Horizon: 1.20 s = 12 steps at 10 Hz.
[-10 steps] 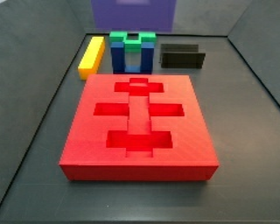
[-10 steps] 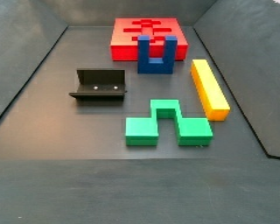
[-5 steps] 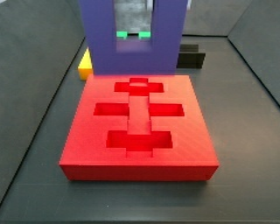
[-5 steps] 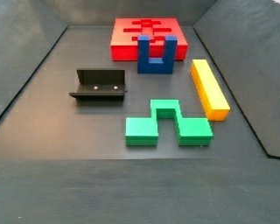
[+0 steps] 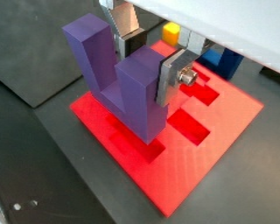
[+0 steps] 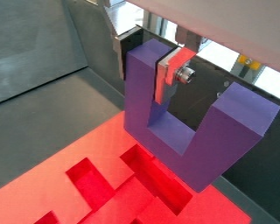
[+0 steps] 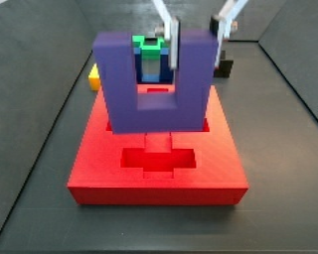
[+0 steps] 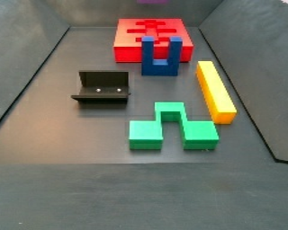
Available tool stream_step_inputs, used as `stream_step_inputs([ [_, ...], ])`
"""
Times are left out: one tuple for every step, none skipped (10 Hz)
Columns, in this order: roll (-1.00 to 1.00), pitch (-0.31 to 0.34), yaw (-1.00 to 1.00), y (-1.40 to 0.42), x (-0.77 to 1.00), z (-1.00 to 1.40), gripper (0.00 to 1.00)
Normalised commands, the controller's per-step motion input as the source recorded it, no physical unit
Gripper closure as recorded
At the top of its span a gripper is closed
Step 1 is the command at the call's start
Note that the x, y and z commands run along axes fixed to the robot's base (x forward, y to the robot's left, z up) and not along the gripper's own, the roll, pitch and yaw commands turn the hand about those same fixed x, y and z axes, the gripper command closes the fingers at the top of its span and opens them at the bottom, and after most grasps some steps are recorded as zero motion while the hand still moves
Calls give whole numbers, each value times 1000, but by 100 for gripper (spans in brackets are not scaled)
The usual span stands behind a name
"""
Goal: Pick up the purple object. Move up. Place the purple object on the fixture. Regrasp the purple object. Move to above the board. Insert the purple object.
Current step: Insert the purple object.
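The flat silver fingers (image 7: 223,30) with dark pads are clenched on one prong of the matte purple U-shaped block (image 7: 151,84), one plate on the prong's inner face and one on its outer face. In a wrist view the gripper (image 5: 145,42) pinches the nearer prong near its top, and a silver finger plate (image 5: 173,75) with a bolt lies flat against the purple side; in another wrist view a finger (image 6: 174,67) presses the inner face of a prong of the same block (image 6: 184,122). The purple block hangs with its prongs up and its joining bar down, over the large flat red slab with brighter red recessed slots (image 7: 156,144). In a side view the bar appears to cover the slab's middle slots; it does not touch the slab. In both wrist views the bar hangs well above the red slots (image 6: 108,179), clear of the surface (image 5: 189,144).

Behind the slab, seen through the gap between the prongs, a green block (image 7: 150,45) lies behind a blue block (image 7: 150,65). A long yellow bar (image 7: 94,74) lies beside them.

Another side view shows the dark counter (image 8: 62,135) carrying the red slab (image 8: 155,34) at the back, a blue U-shaped block (image 8: 162,56) just before it, the yellow bar (image 8: 215,90), a green stepped block (image 8: 171,126), and the small black stepped fixture (image 8: 102,88) well apart from the slab.
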Motion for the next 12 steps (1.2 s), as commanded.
stream_step_inputs([
  [9, -50, -100, -237, 206, -486, 100],
  [29, -46, -51, -191, 151, -617, 100],
  [180, 0, 0, -109, 146, -534, 100],
  [267, 14, 0, 0, 109, -331, 100],
  [229, 0, 26, 3, -34, -63, 100],
  [66, -127, 34, 0, -491, 86, 100],
  [66, -64, 174, 0, -106, -14, 100],
  [83, 0, 203, 0, 0, -117, 100],
  [90, 0, 191, 0, 0, -149, 100],
  [109, 0, 200, 0, 114, -189, 100],
  [149, 0, 117, 0, 297, -203, 100],
  [177, 27, 0, 0, 434, -69, 100],
])
